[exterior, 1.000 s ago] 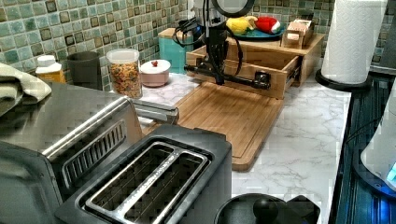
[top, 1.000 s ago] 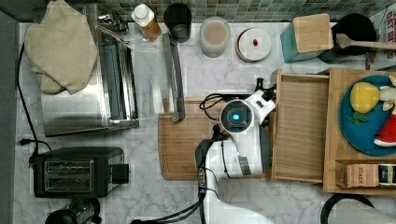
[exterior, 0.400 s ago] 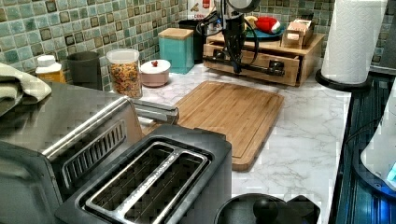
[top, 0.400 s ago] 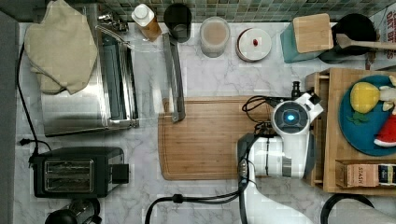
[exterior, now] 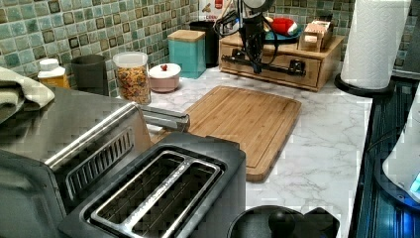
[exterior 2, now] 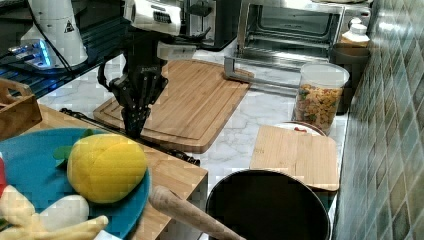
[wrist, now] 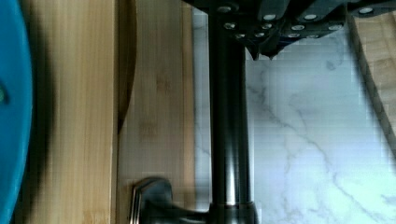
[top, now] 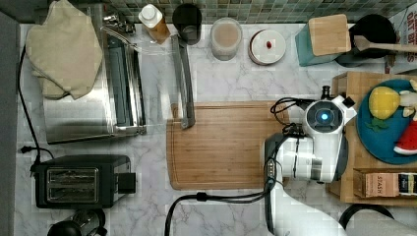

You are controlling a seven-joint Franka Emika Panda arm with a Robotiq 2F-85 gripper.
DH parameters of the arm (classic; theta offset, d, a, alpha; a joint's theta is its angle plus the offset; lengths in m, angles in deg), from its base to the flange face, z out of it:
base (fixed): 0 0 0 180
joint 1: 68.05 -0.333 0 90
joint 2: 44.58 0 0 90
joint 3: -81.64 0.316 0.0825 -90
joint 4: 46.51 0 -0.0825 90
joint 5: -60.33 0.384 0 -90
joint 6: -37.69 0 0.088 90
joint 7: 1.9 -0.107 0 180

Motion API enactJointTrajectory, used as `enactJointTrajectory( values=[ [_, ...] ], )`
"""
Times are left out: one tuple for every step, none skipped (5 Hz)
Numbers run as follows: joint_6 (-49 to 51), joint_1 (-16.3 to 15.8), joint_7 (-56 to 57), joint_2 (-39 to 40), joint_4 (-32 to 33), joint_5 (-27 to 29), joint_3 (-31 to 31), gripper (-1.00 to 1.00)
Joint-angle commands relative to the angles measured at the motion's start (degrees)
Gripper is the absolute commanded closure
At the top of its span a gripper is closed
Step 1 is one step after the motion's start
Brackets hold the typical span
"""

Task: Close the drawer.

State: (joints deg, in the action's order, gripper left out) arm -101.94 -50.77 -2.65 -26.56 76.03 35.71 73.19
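We read "STASH" on the small brown box (top: 386, 183), which lies near the gripper (exterior 2: 135, 125), toward the top view's lower right of it. On the printed carton (top: 406, 23), well apart from the gripper at the top view's upper right corner, we make out the letters "OAT"; the rest of its print is too small for us. A black warning triangle stands on the white robot base (exterior 2: 55, 27), well apart from the gripper, to the right view's upper left.
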Motion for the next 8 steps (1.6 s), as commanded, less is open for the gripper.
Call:
enactJointTrajectory(
  values=[
    [7.9, 5.6, 5.1, 2.2, -16.7, -3.6, -8.6, 1.0],
    [7.8, 5.4, 5.2, 2.2, -16.7, -3.5, -8.8, 1.0],
    [7.8, 5.2, 5.2, 2.3, -16.7, -3.4, -9.0, 1.0],
    [7.8, 5.2, 5.2, 2.3, -16.7, -3.4, -9.0, 1.0],
    [7.8, 5.1, 5.3, 2.3, -16.6, -3.4, -9.1, 1.0],
    [7.8, 5.1, 5.2, 2.3, -16.6, -3.4, -9.1, 1.0],
    [7.8, 5.1, 5.3, 2.3, -16.6, -3.3, -9.1, 1.0],
    [7.8, 5.1, 5.3, 2.3, -16.6, -3.3, -9.2, 1.0]
  ],
)
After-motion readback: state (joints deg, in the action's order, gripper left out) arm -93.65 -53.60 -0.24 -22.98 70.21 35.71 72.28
